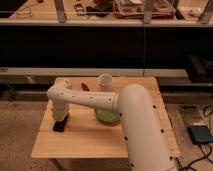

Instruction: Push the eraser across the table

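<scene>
Eraser (59,125) is seen flat on the bench (85,145), directly below the pincer (61,115); contact cannot be confirmed. The pincer is pointed down over the bench's left part, and how far open it is cannot be told. A green bowl (106,118) is noted to its right, partly hidden by the arm. Behind and right of the pincer, a red-brown stick (85,86) and a white cup (105,81) are recorded.
</scene>
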`<move>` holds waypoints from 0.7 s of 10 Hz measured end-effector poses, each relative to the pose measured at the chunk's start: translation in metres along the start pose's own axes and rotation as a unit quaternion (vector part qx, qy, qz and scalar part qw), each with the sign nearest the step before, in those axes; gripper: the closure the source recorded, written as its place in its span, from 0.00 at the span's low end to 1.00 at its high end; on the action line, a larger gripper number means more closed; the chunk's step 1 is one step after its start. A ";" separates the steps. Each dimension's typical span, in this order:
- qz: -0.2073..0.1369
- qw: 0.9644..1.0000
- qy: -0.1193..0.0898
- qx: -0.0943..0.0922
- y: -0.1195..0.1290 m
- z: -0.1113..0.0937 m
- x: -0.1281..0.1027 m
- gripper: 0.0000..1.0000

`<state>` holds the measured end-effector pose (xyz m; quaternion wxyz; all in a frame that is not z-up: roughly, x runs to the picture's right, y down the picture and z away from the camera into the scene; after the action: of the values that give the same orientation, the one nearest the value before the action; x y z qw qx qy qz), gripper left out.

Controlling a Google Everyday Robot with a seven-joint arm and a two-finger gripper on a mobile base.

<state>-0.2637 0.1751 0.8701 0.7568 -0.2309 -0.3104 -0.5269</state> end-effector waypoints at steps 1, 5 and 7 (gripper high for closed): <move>0.004 1.000 -0.001 -0.003 0.007 -0.001 0.000 1.00; 0.016 1.000 0.004 -0.020 0.036 -0.009 0.001 1.00; 0.026 0.999 0.004 -0.027 0.052 -0.012 -0.001 1.00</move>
<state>-0.2120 0.1847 0.8598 0.7649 -0.2573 -0.2867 -0.5163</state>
